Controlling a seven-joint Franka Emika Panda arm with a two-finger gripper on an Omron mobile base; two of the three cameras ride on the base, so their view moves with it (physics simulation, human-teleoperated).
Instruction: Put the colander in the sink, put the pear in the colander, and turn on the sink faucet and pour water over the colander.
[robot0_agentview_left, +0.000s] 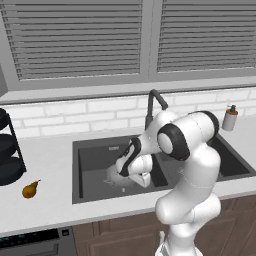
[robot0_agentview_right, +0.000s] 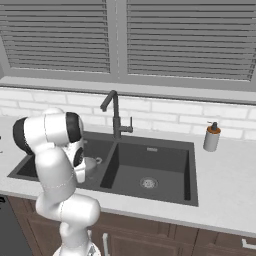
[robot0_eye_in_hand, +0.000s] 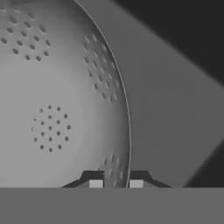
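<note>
- The colander (robot0_eye_in_hand: 57, 109) is pinched at its rim by the end effector (robot0_eye_in_hand: 116, 183), low inside the left basin of the sink (robot0_agentview_left: 92, 155).
- The pear (robot0_agentview_left: 30, 189) is left lying on the table (robot0_agentview_left: 47, 155), left of the sink.

Pale grey table (robot0_agentview_left: 50, 155) with dark 2-basin sink (robot0_agentview_left: 92, 192) set in it. Pear (robot0_agentview_left: 30, 189) lies on the table well left of the hand (robot0_agentview_left: 131, 165), beside a black rack (robot0_agentview_left: 10, 155). Soap dispenser (robot0_agentview_left: 229, 118) stands on the table far right of the hand, right of the sink.
</note>
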